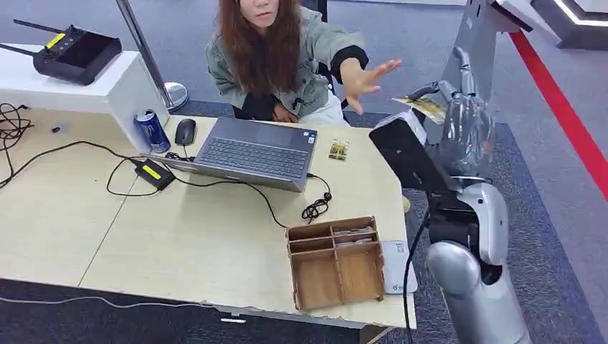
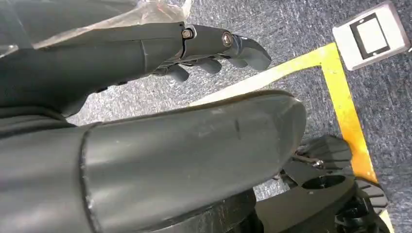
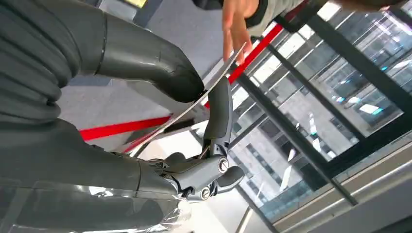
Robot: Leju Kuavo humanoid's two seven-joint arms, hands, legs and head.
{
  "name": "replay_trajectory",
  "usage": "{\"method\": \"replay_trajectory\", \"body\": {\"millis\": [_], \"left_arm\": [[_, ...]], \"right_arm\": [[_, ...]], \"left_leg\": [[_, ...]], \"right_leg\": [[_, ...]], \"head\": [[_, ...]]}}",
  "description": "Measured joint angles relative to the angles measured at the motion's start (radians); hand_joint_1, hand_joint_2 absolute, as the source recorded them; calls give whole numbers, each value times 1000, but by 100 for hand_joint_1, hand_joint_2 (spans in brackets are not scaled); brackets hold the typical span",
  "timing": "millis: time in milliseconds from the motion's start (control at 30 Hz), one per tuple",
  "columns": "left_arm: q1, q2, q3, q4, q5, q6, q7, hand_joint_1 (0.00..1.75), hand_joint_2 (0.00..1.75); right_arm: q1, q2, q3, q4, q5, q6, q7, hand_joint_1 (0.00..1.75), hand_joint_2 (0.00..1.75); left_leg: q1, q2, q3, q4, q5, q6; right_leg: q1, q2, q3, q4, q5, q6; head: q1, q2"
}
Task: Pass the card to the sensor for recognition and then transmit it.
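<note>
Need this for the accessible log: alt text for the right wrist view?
The robot's right hand pinches a thin card edge-on between its thick grey thumb and a dark finger, as a person's hand reaches for the card's far end. Behind them are a red stripe and a glass wall.

An office or demo hall: a pale wooden desk (image 1: 179,236) carries an open grey laptop (image 1: 254,152), black mouse (image 1: 185,132) and trailing cables, on grey carpet (image 1: 552,208) marked with red tape (image 1: 566,115), with tall glass walls (image 3: 340,97) beyond.
</note>
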Motion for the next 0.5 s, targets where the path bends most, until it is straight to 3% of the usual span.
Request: {"method": "replay_trajectory", "body": {"millis": [500], "left_arm": [[0, -2, -45, 0, 0, -3, 0, 0, 0]], "right_arm": [[-42, 85, 134, 302, -68, -108, -70, 175, 175]], "left_leg": [[0, 0, 0, 0, 0, 0]], "right_leg": [[0, -1, 0, 0, 0, 0]], "head": [[0, 0]]}}
